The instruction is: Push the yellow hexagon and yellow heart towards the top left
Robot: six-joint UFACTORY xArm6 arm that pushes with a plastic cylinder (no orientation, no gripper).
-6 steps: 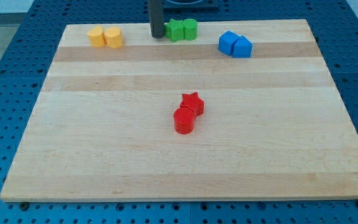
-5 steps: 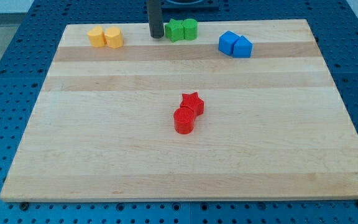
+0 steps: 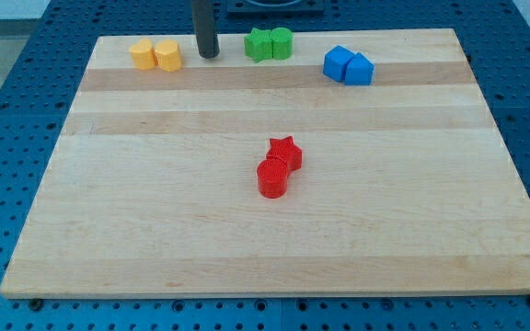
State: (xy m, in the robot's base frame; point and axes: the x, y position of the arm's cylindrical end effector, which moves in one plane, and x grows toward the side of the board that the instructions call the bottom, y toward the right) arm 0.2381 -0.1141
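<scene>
Two yellow blocks sit side by side near the board's top left: the yellow heart [image 3: 142, 53] on the left and the yellow hexagon [image 3: 167, 55] touching it on the right. My tip [image 3: 209, 54] rests on the board near the top edge, a short way to the right of the yellow hexagon, not touching it. The rod rises straight up out of the view's top.
Two green blocks [image 3: 269, 43] sit together right of my tip near the top edge. Two blue blocks [image 3: 349, 65] lie at the top right. A red star [image 3: 285, 152] and a red cylinder [image 3: 271, 178] touch near the board's middle. The wooden board [image 3: 155, 230] lies on a blue perforated table.
My tip has slid left along the top edge, away from the green blocks and closer to the yellow hexagon. No block has moved.
</scene>
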